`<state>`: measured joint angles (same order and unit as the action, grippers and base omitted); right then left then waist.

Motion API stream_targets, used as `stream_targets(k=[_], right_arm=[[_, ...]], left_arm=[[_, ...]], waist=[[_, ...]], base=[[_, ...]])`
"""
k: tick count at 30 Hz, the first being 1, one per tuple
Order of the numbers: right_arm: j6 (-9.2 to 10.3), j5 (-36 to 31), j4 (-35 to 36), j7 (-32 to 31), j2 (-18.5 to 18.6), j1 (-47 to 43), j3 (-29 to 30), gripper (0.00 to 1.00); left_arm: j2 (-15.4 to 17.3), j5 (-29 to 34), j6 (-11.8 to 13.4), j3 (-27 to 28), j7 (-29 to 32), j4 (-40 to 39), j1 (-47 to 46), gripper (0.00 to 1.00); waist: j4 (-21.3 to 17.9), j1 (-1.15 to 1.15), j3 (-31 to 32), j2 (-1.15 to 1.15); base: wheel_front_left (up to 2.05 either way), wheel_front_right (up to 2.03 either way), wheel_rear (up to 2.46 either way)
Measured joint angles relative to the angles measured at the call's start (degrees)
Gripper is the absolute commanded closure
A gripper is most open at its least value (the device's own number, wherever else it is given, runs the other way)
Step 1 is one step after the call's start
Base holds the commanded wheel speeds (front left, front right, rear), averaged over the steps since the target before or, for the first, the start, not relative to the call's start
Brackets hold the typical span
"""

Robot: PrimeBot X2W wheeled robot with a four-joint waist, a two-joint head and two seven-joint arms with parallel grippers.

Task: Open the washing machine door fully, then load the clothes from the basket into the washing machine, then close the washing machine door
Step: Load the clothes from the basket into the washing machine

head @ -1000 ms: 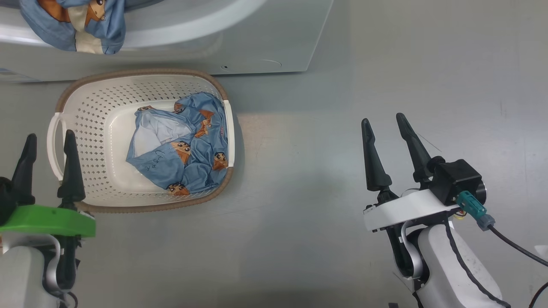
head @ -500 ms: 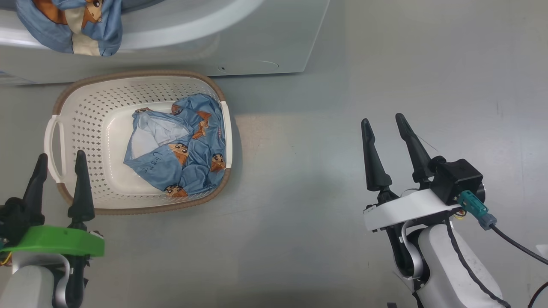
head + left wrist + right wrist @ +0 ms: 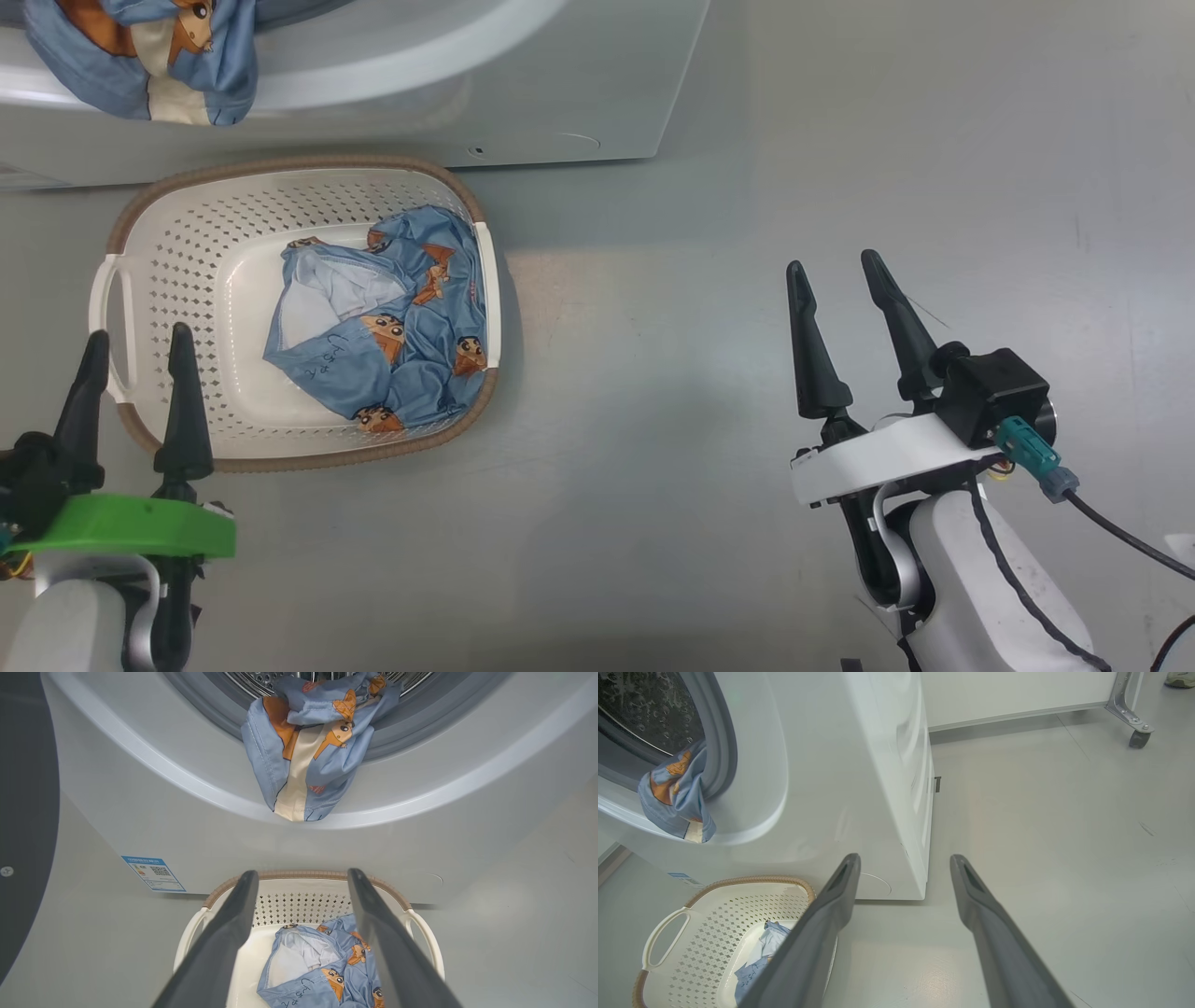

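The cream basket (image 3: 187, 252) sits on the floor before the white washing machine (image 3: 560, 93). Light blue clothes (image 3: 401, 345) with orange figures lie in its right half. Another such garment (image 3: 140, 56) hangs out of the drum opening over the grey gasket (image 3: 411, 723). My left gripper (image 3: 138, 333) is open and holds nothing, over the basket's near left corner. My right gripper (image 3: 834, 261) is open and holds nothing, over bare floor well right of the basket. The black washing machine door (image 3: 23, 812) stands swung open at the left of the left wrist view.
A blue label sticker (image 3: 154, 872) marks the washer's lower front corner. Grey floor (image 3: 653, 373) lies between the basket and my right arm. Behind the washer, a white panel on a metal leg with a caster (image 3: 1139, 737) stands, and a shoe (image 3: 1181, 679) shows at the far corner.
My left gripper has drawn back towards me and slightly right, from beside the basket's left handle to its near left corner. The head camera shifted a little. The right gripper has held still.
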<state>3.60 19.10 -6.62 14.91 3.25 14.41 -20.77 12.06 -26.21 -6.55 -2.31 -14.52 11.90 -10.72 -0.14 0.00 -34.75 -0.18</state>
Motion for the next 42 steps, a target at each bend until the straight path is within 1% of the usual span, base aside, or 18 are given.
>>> stream_targets(k=[5, 13, 18, 22, 23, 28, 36, 38, 42], right_arm=[[0.00, 0.0, 0.0, 0.0, 0.0, 0.0, -0.2, 0.00], [0.00, 0.1, 0.0, 0.0, 0.0, 0.0, -0.6, 0.00], [0.00, 0.3, -0.1, 0.0, 0.0, 0.0, -1.0, 0.00], [0.01, 0.6, -0.1, 0.0, 0.0, 0.0, -1.2, 0.00], [0.01, 0.6, -0.1, 0.0, 0.0, 0.0, -1.2, 0.00], [0.01, 0.6, -0.2, 0.0, 0.0, 0.0, -1.4, 0.00], [0.03, 1.2, -0.2, 0.0, 0.0, 0.2, -2.1, 0.00], [0.04, 1.5, -0.2, 0.0, 0.0, 0.2, -2.1, 0.00], [0.05, 1.6, -0.4, 0.0, 0.0, 0.2, -2.1, 0.00]], left_arm=[[0.2, 0.4, -0.1, -0.6, 0.0, -0.3, -1.7, 0.00], [3.6, 1.9, -0.3, -2.3, 0.1, -0.5, -9.4, 0.00], [4.1, 2.0, -0.5, -3.4, 1.3, 0.1, -12.6, 0.00], [4.1, 1.3, -0.5, -5.1, 5.2, 2.2, -16.2, 0.00], [4.1, 1.3, -0.5, -5.1, 5.2, 2.2, -16.2, 0.00], [4.6, -1.1, -0.6, -6.8, 11.5, 5.5, -19.7, 0.00], [6.1, -2.8, -0.6, -6.8, 19.5, 8.9, -27.3, 0.00], [6.6, -4.1, -0.6, -6.9, 22.8, 10.2, -29.6, 0.00], [7.4, -4.3, -0.6, -7.4, 27.5, 11.5, -33.5, 0.00]], waist=[[-0.1, 0.00, 0.0, 0.00], [-0.6, 0.00, 0.0, 0.00], [-1.0, 0.00, -0.1, 0.00], [-1.6, 0.00, -0.2, 0.00], [-1.6, 0.00, -0.2, 0.00], [-2.2, 0.00, -0.3, 0.00], [-3.1, 0.00, -0.7, 0.00], [-3.3, 0.00, -0.9, 0.00], [-3.5, 0.00, -1.1, 0.00]], base=[[0.00, 0.00, 0.00], [0.00, 0.00, 0.00], [0.00, 0.00, 0.00], [0.00, 0.00, 0.00], [0.00, 0.00, 0.00], [0.00, 0.00, 0.00], [0.00, 0.00, 0.00], [0.00, 0.00, 0.00], [0.00, 0.00, 0.00]])
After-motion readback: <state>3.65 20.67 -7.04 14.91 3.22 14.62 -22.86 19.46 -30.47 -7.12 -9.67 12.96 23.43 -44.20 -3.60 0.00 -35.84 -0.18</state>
